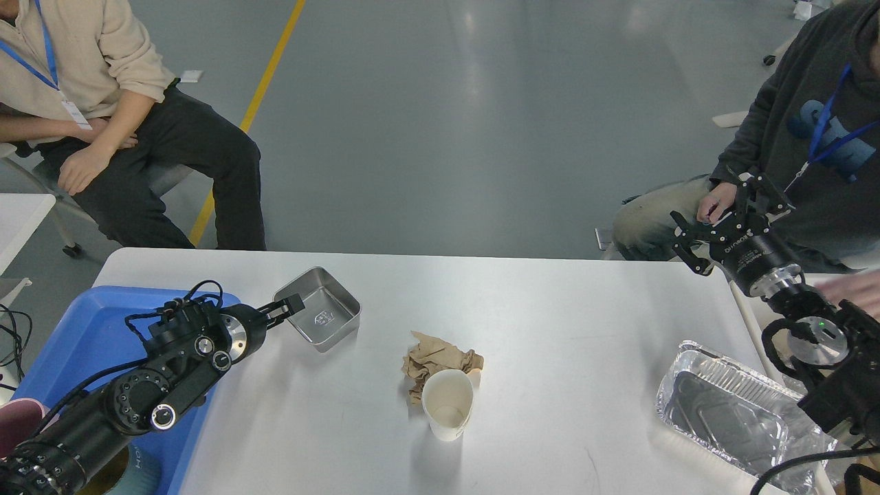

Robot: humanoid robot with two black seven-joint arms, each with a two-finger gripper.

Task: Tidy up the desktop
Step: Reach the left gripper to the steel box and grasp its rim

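Observation:
The white desktop (pixel 564 323) holds a square steel tray (pixel 323 302), a crumpled brown paper (pixel 440 359) and a white paper cup (pixel 448 405) standing against the paper. My left gripper (pixel 287 306) reaches from the left over the blue tray, with its fingertips at the steel tray's left rim. Its fingers are dark and close together, and I cannot tell whether they hold the rim. My right gripper (pixel 718 221) is open and empty, raised off the desktop's far right corner in front of a seated person's hand.
A blue plastic tray (pixel 82 330) lies at the left edge with a pink mug (pixel 15 426) and a teal mug (pixel 134 471) at its near end. A foil tray (pixel 729 416) sits at the right edge. People sit at far left and far right.

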